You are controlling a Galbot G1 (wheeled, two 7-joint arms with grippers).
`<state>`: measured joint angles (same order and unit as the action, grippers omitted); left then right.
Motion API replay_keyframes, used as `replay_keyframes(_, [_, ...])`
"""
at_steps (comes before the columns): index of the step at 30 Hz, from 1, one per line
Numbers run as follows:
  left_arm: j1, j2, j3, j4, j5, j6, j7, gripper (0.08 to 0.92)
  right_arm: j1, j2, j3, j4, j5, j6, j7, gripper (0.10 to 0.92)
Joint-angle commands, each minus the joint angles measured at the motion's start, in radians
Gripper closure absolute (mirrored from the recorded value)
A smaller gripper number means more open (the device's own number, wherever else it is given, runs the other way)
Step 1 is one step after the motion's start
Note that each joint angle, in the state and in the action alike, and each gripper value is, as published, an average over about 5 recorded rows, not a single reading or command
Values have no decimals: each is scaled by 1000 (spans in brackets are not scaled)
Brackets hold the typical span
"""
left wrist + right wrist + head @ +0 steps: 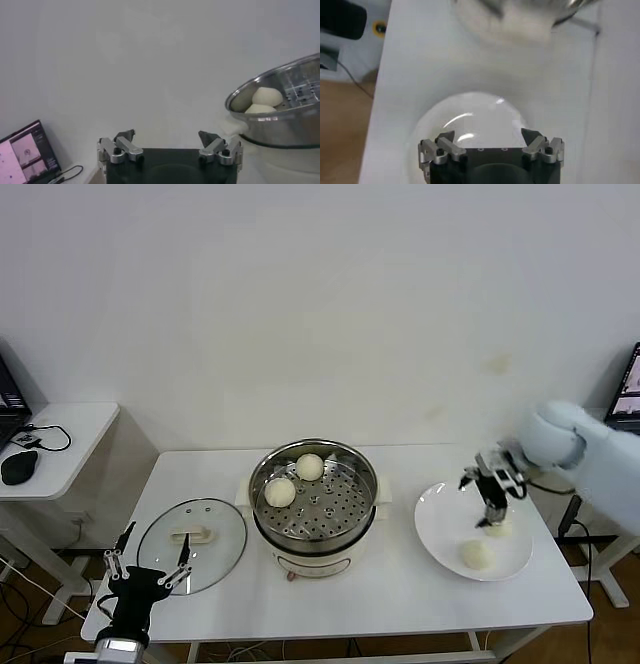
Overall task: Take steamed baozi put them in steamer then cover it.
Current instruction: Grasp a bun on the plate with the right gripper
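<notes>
Currently, the right end effector [493, 509] is hovering over the white plate [440, 534] on the right side of the table [400, 594], its fingers spread and pointing down at one steamed baozi [499, 528] right of the plate's middle; nothing is pinched between them. In the right wrist view the same end effector [489, 137] is showing its two fingertips standing wide apart above the plate's [470, 120] pale surface, and the bun itself is not visible there. A second baozi [477, 555] is lying on the plate closer to the robot, apart from the first.

The steamer [314, 502] is sitting at the middle of the table with its perforated tray exposed. Two more baozi are resting inside it, one [310, 467] toward the back and one [280, 492] toward the left; the left wrist view is catching both over the steel rim [280, 107].

The cover [192, 544] is lying flat on the table to the left of the steamer, handle up. The left end effector [148, 569] is idling at the near left corner, just beside the cover's near edge, fingers spread and holding nothing.
</notes>
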<state>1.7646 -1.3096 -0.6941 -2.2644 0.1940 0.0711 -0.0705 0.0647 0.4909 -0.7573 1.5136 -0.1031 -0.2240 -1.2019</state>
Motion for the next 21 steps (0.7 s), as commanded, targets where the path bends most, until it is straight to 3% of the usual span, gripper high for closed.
replay_keyframes(1, [14, -5, 7, -6, 15, 1, 0, 177, -363, -52, 280, -37, -171, 44, 13, 203])
replay_keyframes(21, [23, -7, -9, -3, 17, 1, 1, 177, -412, 91, 297, -151, -220, 45, 41, 203])
